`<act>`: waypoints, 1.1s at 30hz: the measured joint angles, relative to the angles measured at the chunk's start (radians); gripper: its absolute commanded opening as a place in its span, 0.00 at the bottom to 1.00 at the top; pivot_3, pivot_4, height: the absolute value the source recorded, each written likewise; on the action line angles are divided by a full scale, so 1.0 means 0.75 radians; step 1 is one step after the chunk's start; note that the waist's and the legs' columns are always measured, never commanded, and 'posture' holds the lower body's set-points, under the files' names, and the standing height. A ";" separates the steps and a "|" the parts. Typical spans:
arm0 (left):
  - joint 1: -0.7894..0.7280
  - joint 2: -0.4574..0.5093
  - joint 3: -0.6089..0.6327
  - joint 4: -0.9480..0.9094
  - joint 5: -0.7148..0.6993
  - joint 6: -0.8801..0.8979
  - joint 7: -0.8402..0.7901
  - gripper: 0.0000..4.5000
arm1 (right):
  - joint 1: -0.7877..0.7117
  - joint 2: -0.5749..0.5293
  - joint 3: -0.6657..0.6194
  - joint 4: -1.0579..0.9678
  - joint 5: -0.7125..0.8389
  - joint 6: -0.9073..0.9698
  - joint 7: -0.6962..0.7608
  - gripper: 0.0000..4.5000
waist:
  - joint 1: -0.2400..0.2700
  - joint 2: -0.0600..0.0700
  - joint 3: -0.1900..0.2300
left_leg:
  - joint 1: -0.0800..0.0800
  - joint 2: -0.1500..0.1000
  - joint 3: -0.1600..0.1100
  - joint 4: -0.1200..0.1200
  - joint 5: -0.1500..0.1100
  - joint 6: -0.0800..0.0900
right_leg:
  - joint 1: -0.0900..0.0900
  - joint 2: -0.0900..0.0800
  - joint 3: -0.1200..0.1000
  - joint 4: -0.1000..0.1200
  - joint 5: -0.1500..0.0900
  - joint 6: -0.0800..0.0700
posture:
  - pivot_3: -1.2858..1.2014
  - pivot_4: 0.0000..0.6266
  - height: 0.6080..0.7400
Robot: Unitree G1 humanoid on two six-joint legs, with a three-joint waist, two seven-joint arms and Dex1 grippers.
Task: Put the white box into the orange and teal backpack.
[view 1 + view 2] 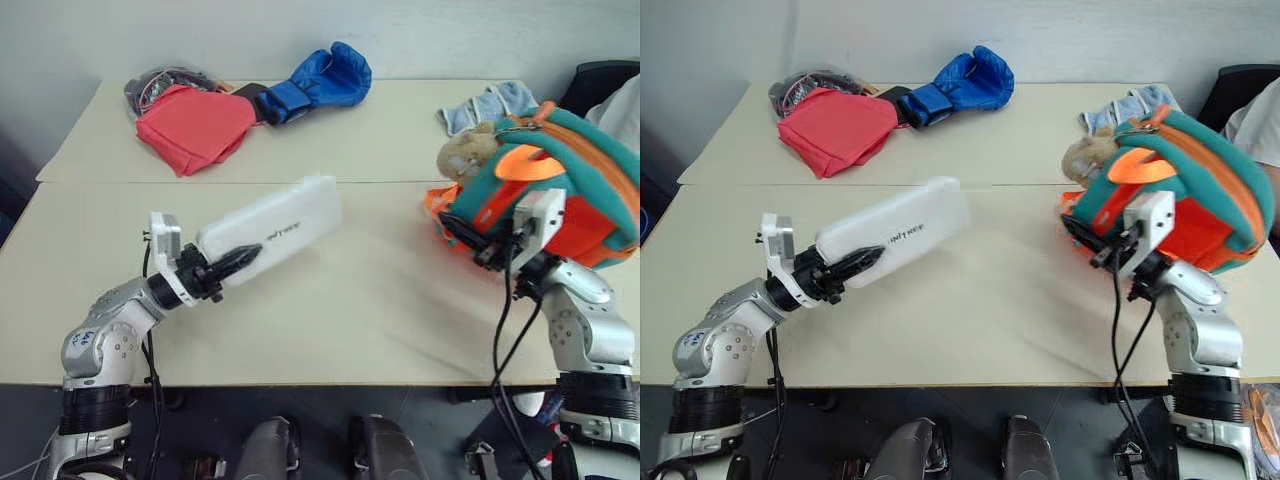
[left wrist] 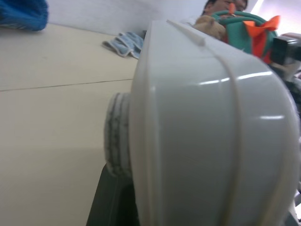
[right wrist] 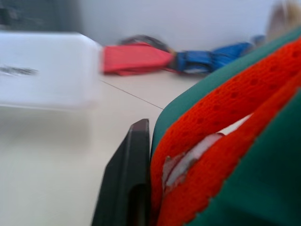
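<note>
left end effector point(image 1: 238, 262) clamped on near end of white box point(image 1: 272, 229), box lifted off tabletop point(image 1: 360, 300), angled up toward robot's right. right end effector point(image 1: 470, 243) pinching orange edge of orange and teal backpack point(image 1: 560, 185), backpack raised and tilted at tabletop's right side, tan plush point(image 1: 466, 150) on its left side. box and backpack apart. farther back: red cloth bag point(image 1: 195, 127), blue boxing glove point(image 1: 320, 82), pale blue cloth point(image 1: 488, 105).
</note>
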 measured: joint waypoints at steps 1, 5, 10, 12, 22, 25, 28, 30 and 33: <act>-0.002 -0.003 0.010 0.020 0.000 0.000 0.002 0.27 | 0.003 0.000 0.034 -0.057 0.029 0.049 0.003 0.00 | -0.001 0.000 0.000 | 0.000 0.000 0.000 0.000 0.000 0.000 | 0.000 0.000 0.000 0.000 0.000 0.000 | 0.52 0.24 1.00; -0.025 -0.003 0.057 0.092 -0.004 -0.002 0.007 0.27 | 0.039 -0.006 0.126 -0.307 0.228 0.264 0.026 0.00 | 0.001 0.000 0.000 | -0.001 0.000 -0.001 0.000 -0.001 0.000 | 0.000 0.000 0.000 -0.002 0.000 0.000 | 0.52 0.24 1.00; -0.045 0.027 0.097 0.092 -0.047 0.013 -0.015 0.27 | 0.137 -0.204 0.062 -0.504 0.528 0.525 0.063 0.00 | 0.011 -0.002 0.000 | -0.001 0.000 -0.002 0.001 -0.005 0.001 | 0.001 -0.001 0.000 -0.010 0.000 0.000 | 0.52 0.24 1.00; -0.053 0.042 0.104 0.062 -0.072 0.028 -0.026 0.27 | 0.216 -0.334 -0.019 -0.530 0.614 0.601 0.104 0.00 | 0.028 -0.003 0.001 | -0.001 -0.001 -0.002 0.001 -0.007 0.002 | 0.001 -0.002 0.000 -0.010 0.000 0.000 | 0.52 0.24 1.00; -0.267 0.070 -0.046 -0.171 -0.088 -0.014 -0.122 0.27 | 0.354 -0.594 -0.236 -0.411 0.633 0.673 0.258 0.00 | 0.055 -0.006 0.002 | -0.001 -0.001 0.000 0.003 -0.007 0.003 | 0.003 -0.001 0.000 -0.011 0.000 0.000 | 0.52 0.24 1.00; -0.378 0.002 -0.162 -0.103 0.008 -0.089 -0.147 0.27 | 0.348 -0.600 -0.233 -0.372 0.583 0.650 0.288 0.00 | 0.067 -0.006 0.002 | -0.002 -0.001 0.001 0.004 -0.007 0.004 | 0.002 -0.001 0.000 -0.010 0.000 0.000 | 0.52 0.24 1.00; -0.496 -0.063 -0.249 0.055 0.137 -0.239 -0.180 0.27 | 0.329 -0.600 -0.229 -0.348 0.547 0.640 0.298 0.00 | 0.070 -0.006 0.002 | -0.003 -0.001 0.001 0.006 -0.006 0.005 | 0.003 -0.001 -0.001 -0.010 0.000 0.001 | 0.52 0.24 1.00; -0.516 -0.088 -0.300 0.122 0.206 -0.331 -0.227 0.27 | 0.328 -0.599 -0.229 -0.345 0.536 0.638 0.302 0.00 | 0.067 -0.006 0.002 | -0.003 -0.001 0.001 0.006 -0.006 0.005 | 0.002 0.000 -0.001 -0.010 0.000 0.001 | 0.52 0.24 1.00; -0.540 -0.127 -0.350 0.211 0.268 -0.436 -0.296 0.27 | 0.312 -0.598 -0.225 -0.343 0.517 0.631 0.302 0.00 | 0.069 -0.007 0.002 | -0.004 -0.001 0.001 0.008 -0.006 0.005 | 0.003 0.000 -0.002 -0.010 0.000 0.001 | 0.52 0.24 1.00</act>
